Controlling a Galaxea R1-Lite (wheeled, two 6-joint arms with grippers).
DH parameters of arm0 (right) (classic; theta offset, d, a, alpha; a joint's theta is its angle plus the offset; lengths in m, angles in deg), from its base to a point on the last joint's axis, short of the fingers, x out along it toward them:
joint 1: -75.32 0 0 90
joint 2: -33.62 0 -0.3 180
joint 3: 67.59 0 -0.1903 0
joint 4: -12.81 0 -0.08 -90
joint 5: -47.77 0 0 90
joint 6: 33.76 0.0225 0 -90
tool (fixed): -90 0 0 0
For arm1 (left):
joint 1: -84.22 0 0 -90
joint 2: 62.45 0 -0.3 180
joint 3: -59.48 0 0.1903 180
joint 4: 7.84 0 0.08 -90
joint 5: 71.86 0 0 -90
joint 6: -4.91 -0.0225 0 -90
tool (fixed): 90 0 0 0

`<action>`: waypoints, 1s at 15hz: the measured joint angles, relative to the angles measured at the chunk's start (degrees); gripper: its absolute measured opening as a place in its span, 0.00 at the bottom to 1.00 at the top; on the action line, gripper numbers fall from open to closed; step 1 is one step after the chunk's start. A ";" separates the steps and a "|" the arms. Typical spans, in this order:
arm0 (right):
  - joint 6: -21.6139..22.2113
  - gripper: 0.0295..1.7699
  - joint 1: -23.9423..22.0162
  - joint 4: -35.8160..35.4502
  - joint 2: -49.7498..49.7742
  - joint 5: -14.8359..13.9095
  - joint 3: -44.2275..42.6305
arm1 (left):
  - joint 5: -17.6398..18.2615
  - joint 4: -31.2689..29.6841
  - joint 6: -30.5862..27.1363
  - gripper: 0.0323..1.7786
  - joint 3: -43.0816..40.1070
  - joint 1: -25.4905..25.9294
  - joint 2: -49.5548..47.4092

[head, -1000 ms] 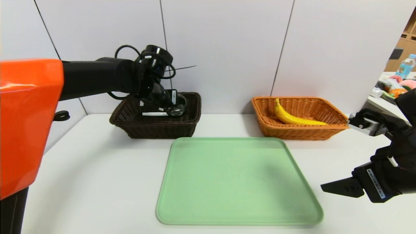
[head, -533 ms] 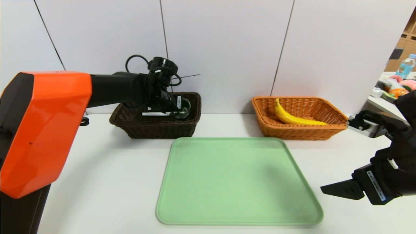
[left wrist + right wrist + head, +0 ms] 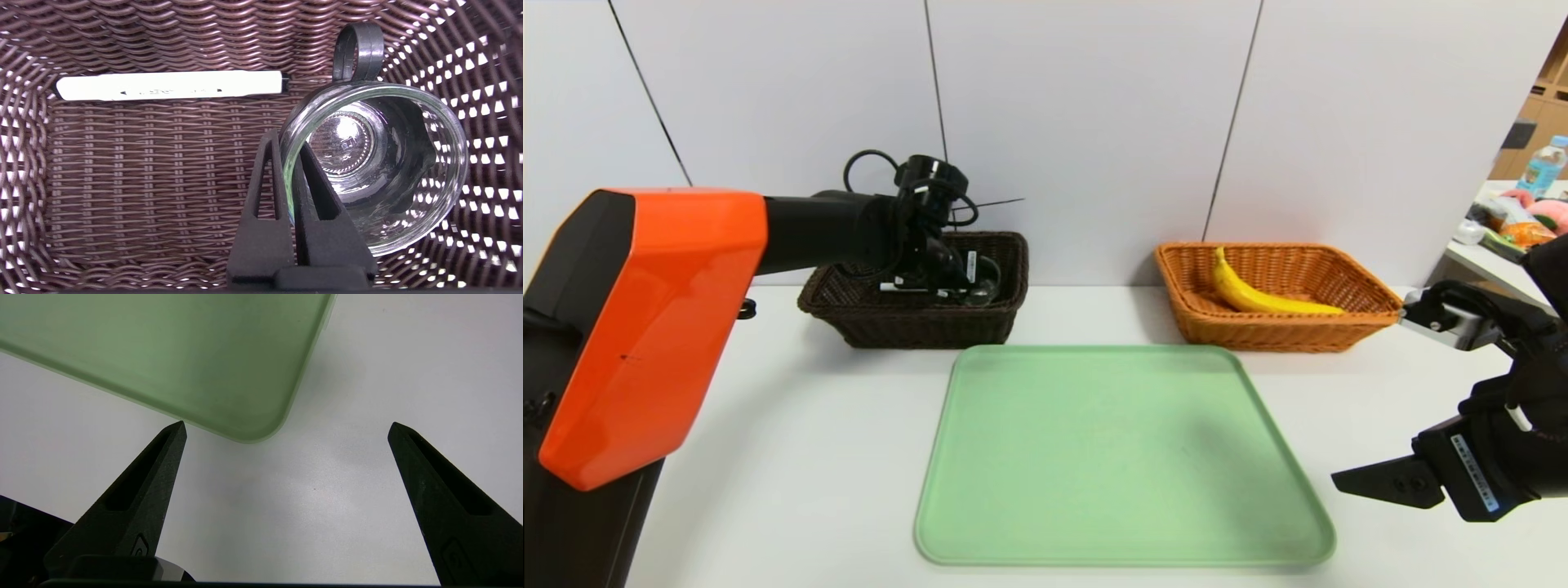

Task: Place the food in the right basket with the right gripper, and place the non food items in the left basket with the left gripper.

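Head view, nearest: right gripper (image 3: 1372, 482) hangs over the table (image 3: 768, 457) just off the tray's near right corner, jaws spread wide and holding nothing; it looks parked.
Tray: green tray (image 3: 1119, 457) lies in the middle of the table with nothing on it, so by my reading the sorting is nearly finished.
Right basket: orange basket (image 3: 1339, 327) at the far right holds the banana (image 3: 1258, 298).
Left basket: dark wicker basket (image 3: 915, 322) at the far left holds the left gripper (image 3: 289, 157), the glass mug (image 3: 380, 163) and a white pen (image 3: 169, 85) lying along its far wall.
Left grasp: jaws clenched on the mug's rim, one finger inside and one outside the wall.
Mug position: low inside the basket; whether its base touches the weave I cannot tell.
Mug handling: probably stiff, smooth, fairly heavy for a thin rim pinch and breakable, so it could slip or swing.
Where to hold: the rim pinch works; the dark handle (image 3: 359, 51) on the far side would be an alternative.
Risk: letting go before it is seated may tip or knock it.
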 joint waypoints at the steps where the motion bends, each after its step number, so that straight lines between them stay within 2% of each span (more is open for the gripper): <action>1: -0.02 0.96 0.00 0.00 0.11 0.02 0.27 | 0.00 0.05 -0.20 0.04 0.00 0.10 0.07; 5: -0.02 0.96 0.00 -0.05 0.63 -0.02 0.63 | -0.02 -0.06 -0.26 0.41 0.02 0.07 0.13; 7: -0.02 0.96 0.00 -0.02 0.91 -0.02 0.68 | -0.07 -0.09 -0.24 0.53 0.00 0.07 -0.04; 12: 0.29 0.96 -0.06 -0.06 1.90 -0.07 0.61 | -0.22 1.38 -0.30 0.74 -0.02 0.11 -4.99; 15: 0.34 0.96 -0.06 -0.13 3.19 -0.13 -0.44 | -0.02 8.35 -0.22 0.81 -0.13 -0.12 -12.08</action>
